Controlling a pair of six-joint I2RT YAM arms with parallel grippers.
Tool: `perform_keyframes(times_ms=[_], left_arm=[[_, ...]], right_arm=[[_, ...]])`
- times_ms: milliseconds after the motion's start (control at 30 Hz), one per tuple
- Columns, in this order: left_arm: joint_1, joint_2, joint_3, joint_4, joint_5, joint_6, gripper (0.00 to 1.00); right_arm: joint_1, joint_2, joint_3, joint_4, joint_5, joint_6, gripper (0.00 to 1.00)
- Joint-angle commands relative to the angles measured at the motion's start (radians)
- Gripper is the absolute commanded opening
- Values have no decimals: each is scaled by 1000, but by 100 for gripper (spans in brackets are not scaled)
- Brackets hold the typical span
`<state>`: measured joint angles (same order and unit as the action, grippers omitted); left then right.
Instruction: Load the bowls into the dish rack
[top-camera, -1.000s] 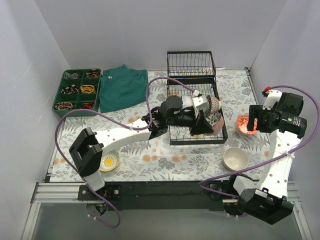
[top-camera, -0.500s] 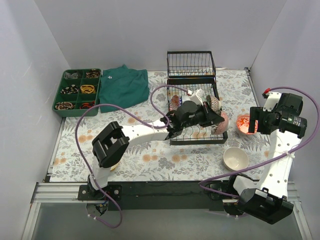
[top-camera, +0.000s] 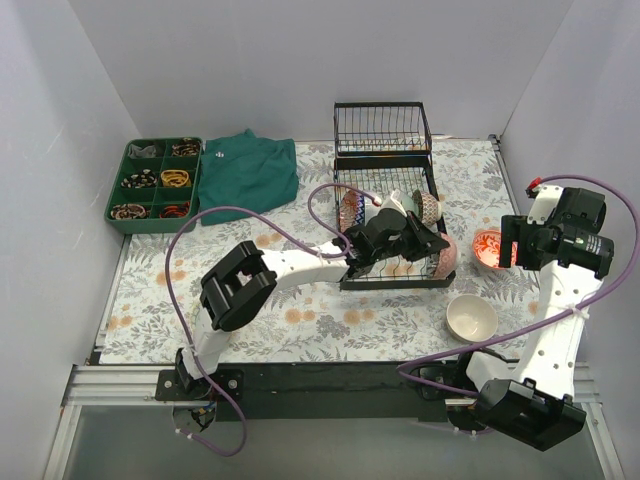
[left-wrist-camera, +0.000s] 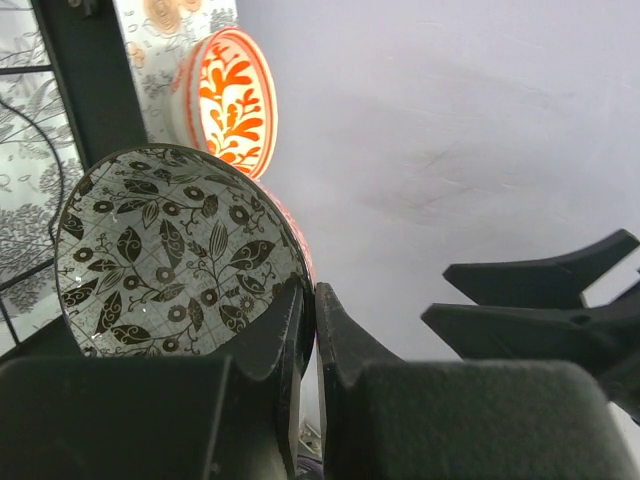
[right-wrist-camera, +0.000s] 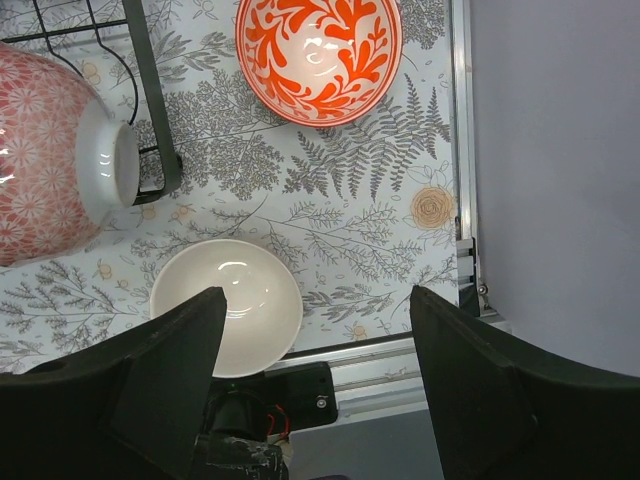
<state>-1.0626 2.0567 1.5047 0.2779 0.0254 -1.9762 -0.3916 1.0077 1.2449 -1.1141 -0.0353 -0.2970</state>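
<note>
My left gripper (left-wrist-camera: 310, 295) is shut on the rim of a black-white leaf-patterned bowl (left-wrist-camera: 180, 250) and holds it on edge. In the top view this gripper (top-camera: 420, 240) is over the front right of the black wire dish rack (top-camera: 345, 262). A red-patterned bowl (right-wrist-camera: 45, 150) leans at the rack's front right corner. Other bowls (top-camera: 350, 208) stand between the tines. My right gripper (right-wrist-camera: 315, 300) is open and empty, above a plain cream bowl (right-wrist-camera: 225, 300) and a red-orange bowl (right-wrist-camera: 318, 55) on the table. The yellow-sun bowl is hidden under my left arm.
A green compartment tray (top-camera: 155, 183) and a green cloth (top-camera: 247, 175) lie at the back left. The rack's basket section (top-camera: 382, 125) stands at the back. The table's right rail (right-wrist-camera: 462, 150) runs close to the red-orange bowl (top-camera: 487, 247). Grey walls enclose the table.
My left arm has moved slightly right and down over the right part of the rack with the black-white bowl, and its elbow now covers the yellow-sun bowl. The right arm has barely moved.
</note>
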Motion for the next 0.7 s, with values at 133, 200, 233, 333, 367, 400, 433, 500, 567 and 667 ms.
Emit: perform_keyframes(times_ms=[133,200,233,333,367,400,433,500,567,667], left_arm=[[16,48,74,93,57,-124,0],[23,62,77,102,79,-131,0],[26,65,75,115,88,-133,0],[36,74,69,133,116,-148,0],[41,77,65,142,123,-148,0],[42,85,65,152,137,-148,0],[46,89,61,171,160,-154,0],[53,102,65,194,189,-158,0],[59,118,68,221,222,-162,0],[65,126,63,234,237,-173,0]], right_arm=[[-3,5,-42,2,12,-36,83],[-3,5,-55,3,15,-40,82],[-3,6,-70,3,15,-42,82],[-4,5,-91,8,17,-45,82],[-3,3,-94,8,18,-44,82],[-3,3,-99,10,20,-44,82],[-4,0,-107,11,20,-44,82],[-4,-1,-114,11,23,-44,82],[-3,-1,-121,11,25,-44,82],[-3,0,-121,11,26,-44,82]])
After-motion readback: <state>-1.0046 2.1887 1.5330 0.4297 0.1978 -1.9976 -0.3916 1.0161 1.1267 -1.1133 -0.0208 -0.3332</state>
